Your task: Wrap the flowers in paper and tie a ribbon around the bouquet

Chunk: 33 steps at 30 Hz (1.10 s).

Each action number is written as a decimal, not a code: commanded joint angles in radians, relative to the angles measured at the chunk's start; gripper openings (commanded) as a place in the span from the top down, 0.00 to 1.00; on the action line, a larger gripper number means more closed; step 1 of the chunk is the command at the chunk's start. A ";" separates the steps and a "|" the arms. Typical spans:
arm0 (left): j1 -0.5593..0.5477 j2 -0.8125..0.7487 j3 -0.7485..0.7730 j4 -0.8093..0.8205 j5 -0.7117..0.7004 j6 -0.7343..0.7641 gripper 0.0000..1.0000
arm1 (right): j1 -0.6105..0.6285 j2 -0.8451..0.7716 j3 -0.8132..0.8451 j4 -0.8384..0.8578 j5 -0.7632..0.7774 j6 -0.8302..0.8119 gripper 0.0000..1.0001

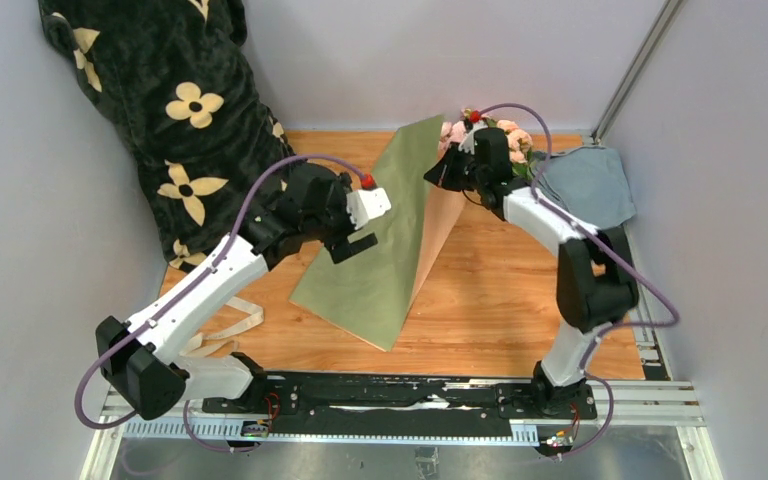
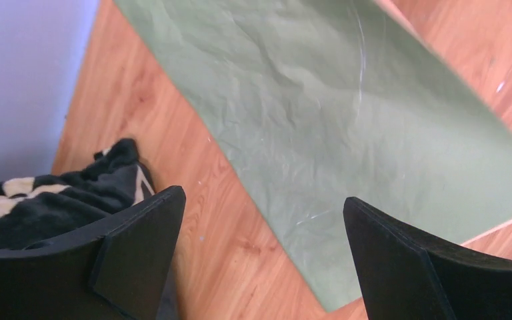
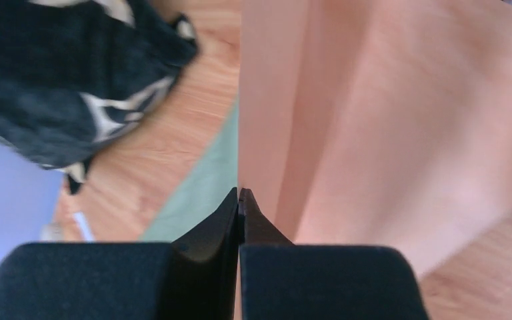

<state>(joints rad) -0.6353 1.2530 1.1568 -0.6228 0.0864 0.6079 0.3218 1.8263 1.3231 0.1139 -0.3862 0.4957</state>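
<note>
Wooden tabletop (image 1: 520, 300) is filling the floor of a pale-walled booth, and the paper (image 1: 375, 250) is spreading across its middle, sage-green face upward.

The right gripper (image 1: 438, 172) is pinching the far right edge of the paper with its jaws pressed fully together. In the right wrist view the sheet's edge is running straight down into the closed tips. From that grip the sheet is rising off the table and folding like a tent. The peach face is hanging to the gripper's right and the green face is sloping away to its left, down to the wood.

The flowers (image 1: 516, 140) are lying just behind the right gripper, on the far side of its wrist, with the arm partly hiding them. A blue-grey cloth (image 1: 585, 185) is sitting just beside them, further to that gripper's right.

The left gripper (image 1: 365, 228) is hovering over the paper's left edge with its jaws spread wide and nothing between them. In its own wrist view the green sheet is lying ahead of and below the 2 tips, with bare wood showing to the left. A black blanket (image 1: 180, 110) with cream flower prints is bunching up at that gripper's left.

The ribbon (image 1: 235, 322) is trailing in loose loops well behind the left gripper, under its forearm near the base.
</note>
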 commanded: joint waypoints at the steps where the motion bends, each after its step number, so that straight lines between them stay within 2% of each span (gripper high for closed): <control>1: -0.003 0.047 0.126 -0.126 0.044 -0.176 0.00 | 0.091 -0.236 -0.131 0.147 0.146 0.216 1.00; 7: -0.018 0.080 0.270 -0.125 0.085 -0.287 0.00 | 0.270 -0.431 -0.172 0.218 0.466 0.262 1.00; 10: -0.018 0.072 0.315 -0.120 0.143 -0.336 0.00 | 0.335 -0.476 -0.164 0.243 0.563 0.248 1.00; 18: -0.018 0.031 0.301 -0.083 0.194 -0.348 0.00 | 0.419 -0.488 -0.119 0.243 0.643 0.177 1.00; 25: -0.018 -0.094 0.387 -0.121 0.330 -0.347 0.00 | 0.426 -0.480 -0.114 0.247 0.679 0.128 1.00; 28: -0.018 -0.077 0.363 -0.115 0.286 -0.386 0.00 | 0.437 -0.487 -0.112 0.256 0.678 0.114 1.00; 33: -0.020 0.031 0.333 -0.096 0.028 -0.316 0.00 | 0.451 -0.514 -0.123 0.259 0.681 0.094 1.00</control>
<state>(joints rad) -0.6514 1.1744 1.5173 -0.7128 0.3012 0.2543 0.7509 1.3403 1.1812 0.3443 0.2630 0.6235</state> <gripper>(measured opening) 0.997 0.006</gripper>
